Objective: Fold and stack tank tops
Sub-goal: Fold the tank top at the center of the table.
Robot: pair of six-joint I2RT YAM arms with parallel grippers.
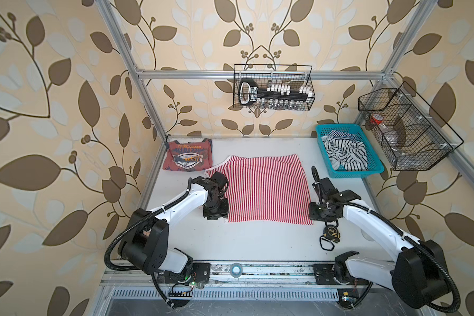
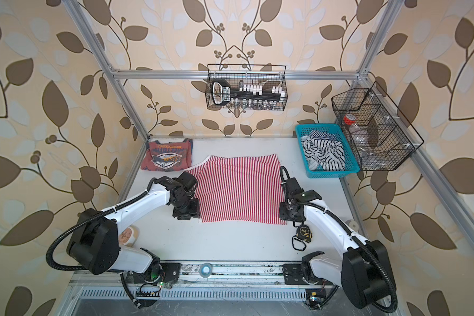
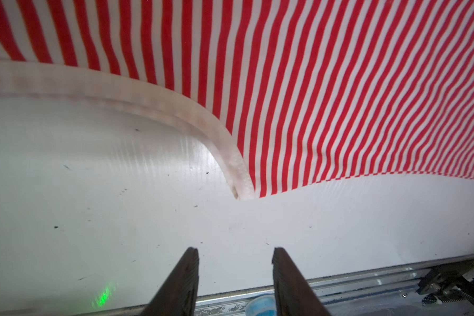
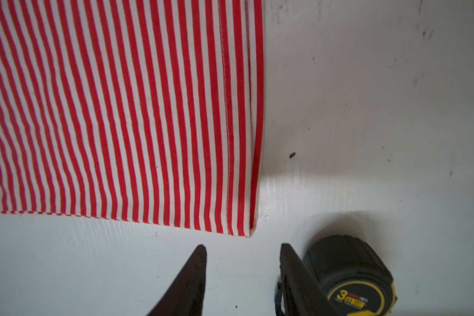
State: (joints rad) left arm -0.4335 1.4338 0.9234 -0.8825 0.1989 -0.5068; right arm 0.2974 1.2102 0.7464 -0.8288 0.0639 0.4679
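Along the near edge of the white desk [image 1: 257,240] runs a metal rail [image 1: 271,269] with a small blue tape roll [image 1: 236,269] on it. Past the rail, a broad strip of bare desk lies open. A black-and-yellow tape measure [image 4: 350,276] sits towards the right edge, just beside the right gripper [image 4: 242,247]. Both grippers hang over bare desk, jaws parted a moderate way, nothing between them.

The red-and-white striped tank top [image 1: 266,188] lies flat across the desk's middle. Its near right corner is just ahead of the right gripper, not touching. The left gripper [image 3: 235,250] is by its near left corner, where the white trim ends, close but apart.

In the far left corner the dusty red tank top [image 1: 188,156] lies folded, just beside the striped one. In the far right corner a teal basket [image 1: 356,173] holds black-and-white striped cloth [image 1: 345,153]. Leaf-patterned wallpaper [image 1: 66,109] surrounds the desk.
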